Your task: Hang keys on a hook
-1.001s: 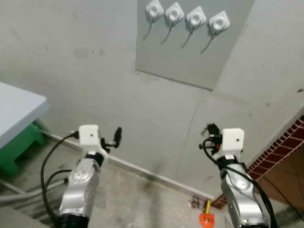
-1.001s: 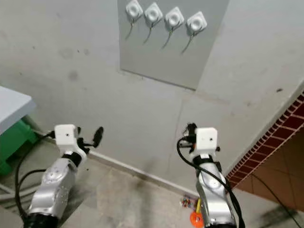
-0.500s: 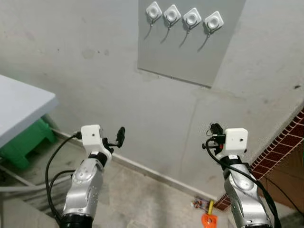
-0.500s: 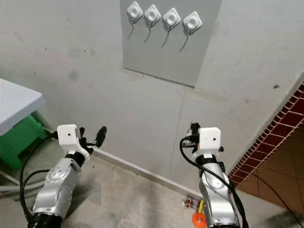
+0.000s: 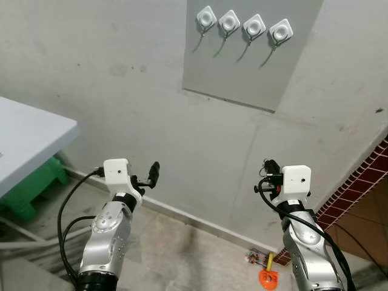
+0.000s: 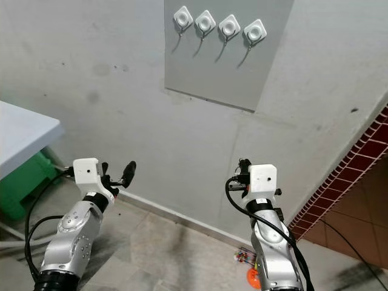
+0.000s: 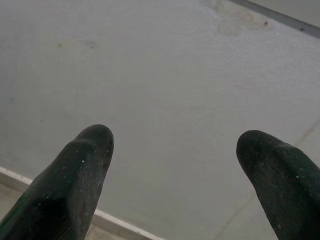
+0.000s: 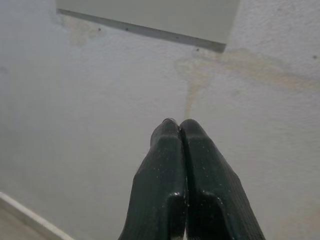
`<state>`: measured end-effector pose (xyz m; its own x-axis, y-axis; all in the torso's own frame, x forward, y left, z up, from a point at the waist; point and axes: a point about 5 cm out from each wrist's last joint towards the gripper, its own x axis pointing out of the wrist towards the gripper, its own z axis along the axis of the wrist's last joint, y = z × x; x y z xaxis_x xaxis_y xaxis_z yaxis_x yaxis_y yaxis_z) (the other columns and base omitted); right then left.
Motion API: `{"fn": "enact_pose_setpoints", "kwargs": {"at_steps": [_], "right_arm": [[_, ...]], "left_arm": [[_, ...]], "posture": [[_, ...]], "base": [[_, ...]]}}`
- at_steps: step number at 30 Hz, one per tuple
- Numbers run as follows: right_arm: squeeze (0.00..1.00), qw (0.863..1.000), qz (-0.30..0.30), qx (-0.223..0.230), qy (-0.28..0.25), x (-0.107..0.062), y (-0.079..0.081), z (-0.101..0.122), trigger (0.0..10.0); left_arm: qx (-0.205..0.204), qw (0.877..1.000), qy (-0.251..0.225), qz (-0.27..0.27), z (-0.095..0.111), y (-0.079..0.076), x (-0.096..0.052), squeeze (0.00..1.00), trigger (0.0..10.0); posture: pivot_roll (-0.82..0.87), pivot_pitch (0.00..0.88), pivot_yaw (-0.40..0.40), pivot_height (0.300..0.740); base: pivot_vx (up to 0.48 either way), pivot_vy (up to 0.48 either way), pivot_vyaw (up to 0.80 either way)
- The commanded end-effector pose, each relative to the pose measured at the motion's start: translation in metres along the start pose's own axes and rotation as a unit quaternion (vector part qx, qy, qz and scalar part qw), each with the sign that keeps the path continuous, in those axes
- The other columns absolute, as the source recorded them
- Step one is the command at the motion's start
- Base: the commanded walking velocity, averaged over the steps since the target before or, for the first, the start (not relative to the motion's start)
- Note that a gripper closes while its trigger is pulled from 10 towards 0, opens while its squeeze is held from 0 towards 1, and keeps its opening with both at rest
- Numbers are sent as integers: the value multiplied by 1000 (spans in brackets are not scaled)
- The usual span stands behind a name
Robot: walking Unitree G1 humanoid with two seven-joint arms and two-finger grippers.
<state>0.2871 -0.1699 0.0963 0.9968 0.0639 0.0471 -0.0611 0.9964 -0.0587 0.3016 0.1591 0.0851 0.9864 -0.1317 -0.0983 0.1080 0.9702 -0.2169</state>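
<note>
An orange object with a yellow piece lies on the floor [image 5: 182, 254] at the foot of the wall, just left of the right arm's forearm and well below both grippers. Right gripper [image 8: 179, 125] is held up in front of the wall with its two black, finely textured fingers pressed together along their whole length, holding the keys. Left gripper [image 7: 175, 142] is raised at about the same height, its rounded, matte black fingers [image 7: 82, 165] spread wide apart with bare wall between them. Each wrist carries a boxy white camera housing [image 5: 115, 171] above a smooth silver forearm, and black cables loop down from both.

Beyond the grippers stands the wall [image 5: 109, 91], rough grey plaster with faint stains and hairline cracks. High on it sits a flat, smooth grey panel [image 5: 242, 79], rectangular, bearing a row of four hooks [image 5: 242, 25]: each has a white, rounded-square base set cornerwise and a thin curved metal prong hanging beneath. All four are bare.

A pale skirting strip runs along the wall's foot above mottled stone tiles. At the robot's left, a flat grey tabletop [image 5: 30, 142] juts in, with a green plastic stool [image 5: 33, 185] under it. At the far right, red brick-patterned tiling [image 5: 361, 188] begins.
</note>
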Motion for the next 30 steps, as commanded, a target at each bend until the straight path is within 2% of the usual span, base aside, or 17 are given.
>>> {"fn": "enact_pose_setpoints", "kwargs": {"at_steps": [1,17,30], "right_arm": [[0,1000,-9,-4,-5,-2,-5,3,10000],[0,1000,-16,0,4,-4,-5,2,10000],[0,1000,-16,-6,-2,0,-6,7,10000]], "left_arm": [[2,1000,-6,-9,4,-3,1,0,10000],[15,1000,-9,9,5,-2,-1,0,10000],[43,999,-23,-22,12,-7,0,0,10000]], "posture": [[-25,69,-52,740],[-23,85,-53,740],[-23,94,-46,740]], "base": [[465,0,0],[29,0,0],[0,0,0]]}}
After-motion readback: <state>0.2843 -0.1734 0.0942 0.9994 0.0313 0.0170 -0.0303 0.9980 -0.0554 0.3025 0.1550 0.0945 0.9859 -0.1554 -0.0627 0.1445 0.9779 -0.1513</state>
